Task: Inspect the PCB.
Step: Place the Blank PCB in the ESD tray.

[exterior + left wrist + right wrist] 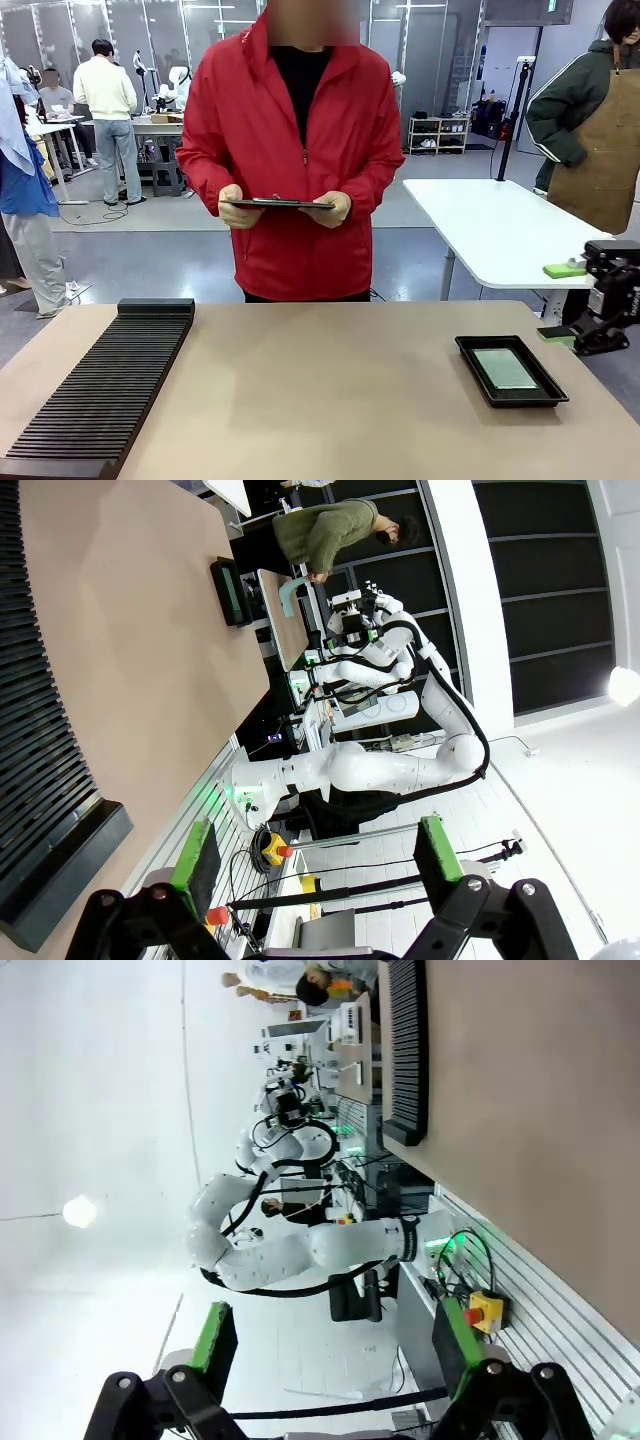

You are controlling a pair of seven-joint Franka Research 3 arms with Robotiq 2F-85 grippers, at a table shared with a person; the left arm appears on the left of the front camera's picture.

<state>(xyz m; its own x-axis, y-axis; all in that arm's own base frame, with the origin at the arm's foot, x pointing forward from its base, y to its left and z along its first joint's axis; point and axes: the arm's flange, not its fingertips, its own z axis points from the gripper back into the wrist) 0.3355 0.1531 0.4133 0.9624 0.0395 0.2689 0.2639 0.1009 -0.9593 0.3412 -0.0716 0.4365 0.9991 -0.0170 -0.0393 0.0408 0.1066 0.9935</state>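
The PCB (504,368) is seen lying flat inside a shallow black tray (478,372) on the tan table (320,390), toward the robot's right side and near the table's right edge. In the left wrist view the same tray (222,592) is made out far off at the table's edge, with the board a pale green strip (233,590) inside it (detail of its surface cannot be read from there).

Just beyond the tray, off the table's right edge, the right gripper (578,305) is seen in the front view, its green pads spread well apart with nothing between them. In its own wrist view the right gripper (330,1345) is likewise shown spread wide and empty, pointed away from the tabletop. The left gripper (315,855) is shown in its wrist view with the fingers wide apart and nothing held.

A long black ribbed rack (95,395) is laid along the table's left side, well apart from the tray. At the far side of the table a person in a red jacket (290,150) is standing, and a dark flat tablet (280,203) is held level in both hands.
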